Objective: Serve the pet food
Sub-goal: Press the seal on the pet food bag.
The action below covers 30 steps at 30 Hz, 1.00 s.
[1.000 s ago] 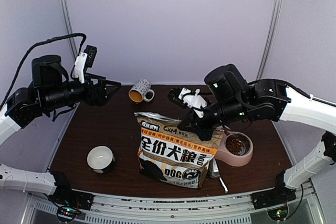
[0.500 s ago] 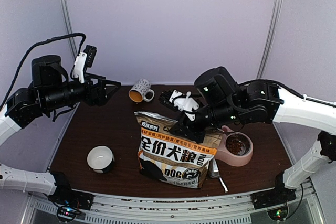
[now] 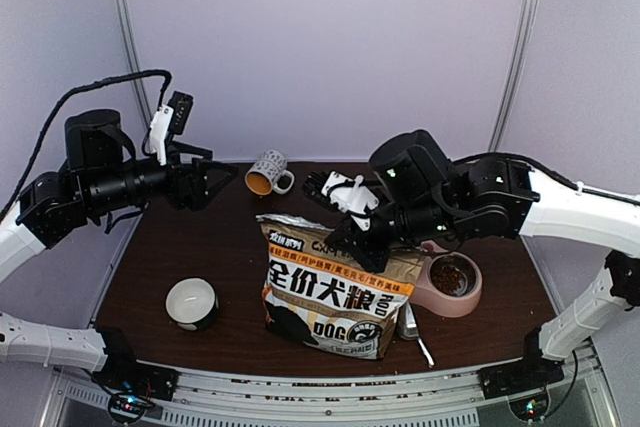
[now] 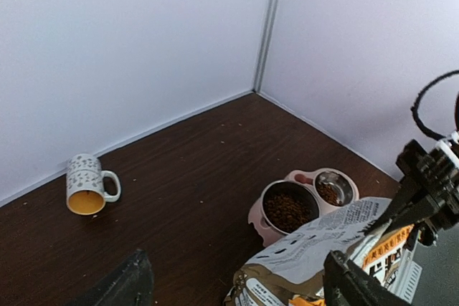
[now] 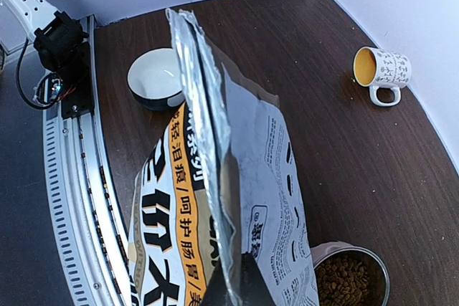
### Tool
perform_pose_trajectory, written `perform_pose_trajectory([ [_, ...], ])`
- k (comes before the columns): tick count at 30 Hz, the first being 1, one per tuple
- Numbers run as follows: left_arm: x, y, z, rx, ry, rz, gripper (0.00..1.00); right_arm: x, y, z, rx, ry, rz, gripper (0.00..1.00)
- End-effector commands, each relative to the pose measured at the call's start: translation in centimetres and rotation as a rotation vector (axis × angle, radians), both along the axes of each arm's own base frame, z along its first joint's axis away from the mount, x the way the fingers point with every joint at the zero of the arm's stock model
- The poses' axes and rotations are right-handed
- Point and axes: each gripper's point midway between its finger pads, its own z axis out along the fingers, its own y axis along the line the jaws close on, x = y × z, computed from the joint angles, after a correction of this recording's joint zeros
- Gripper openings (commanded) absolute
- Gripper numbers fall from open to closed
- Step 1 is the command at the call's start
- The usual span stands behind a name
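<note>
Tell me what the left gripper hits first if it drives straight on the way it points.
Most likely the wall, near the back right corner: the open left gripper aims past the mug, nearly level over the pink bowl. Depth is unclear, so the bag's top edge might come first.

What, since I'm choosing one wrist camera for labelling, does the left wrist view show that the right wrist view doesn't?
Only left wrist: the whole pink double bowl, with pet food in both sides, and the right gripper at the top of the bag. Only right wrist: the white bowl and the slotted rail at the near edge. Both: the tipped mug, the bag, and some of the pet food.
</note>
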Motion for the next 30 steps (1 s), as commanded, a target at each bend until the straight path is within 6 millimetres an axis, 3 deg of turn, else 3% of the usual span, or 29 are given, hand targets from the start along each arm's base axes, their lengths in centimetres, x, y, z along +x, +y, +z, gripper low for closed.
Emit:
perform_pose_trajectory([
  [1,-3.3,-4.3,-0.8,0.01,-0.101,-0.343,0.85,-0.9,0.0,3.0,0.143,0.019,0.037,0.0],
  [6,-5.9,-7.4,-4.4,0.066,-0.054,-0.621,0.84,-1.4,-0.1,4.3,0.232,0.079,0.08,0.0],
  [15,-7.1,-8.3,-7.2,0.134,-0.019,-0.752,0.82,-1.2,0.2,4.4,0.275,0.135,0.074,0.0],
  [16,-6.8,-8.2,-7.7,0.155,-0.021,-0.737,0.78,-1.1,0.3,4.4,0.279,0.138,0.074,0.0],
  [18,-6.2,-7.8,-8.7,0.203,-0.024,-0.703,0.53,-1.1,0.4,4.7,0.291,0.142,0.072,0.0],
  [20,-6.1,-7.5,-8.7,0.222,-0.042,-0.687,0.36,-1.1,0.5,4.8,0.294,0.147,0.071,0.0],
  [28,-6.4,-7.7,-8.5,0.226,-0.044,-0.722,0.01,-0.7,1.2,4.4,0.274,0.172,0.054,0.0],
  [30,-6.6,-7.8,-8.5,0.221,-0.04,-0.731,0.0,-0.6,1.4,4.4,0.261,0.166,0.049,0.0],
])
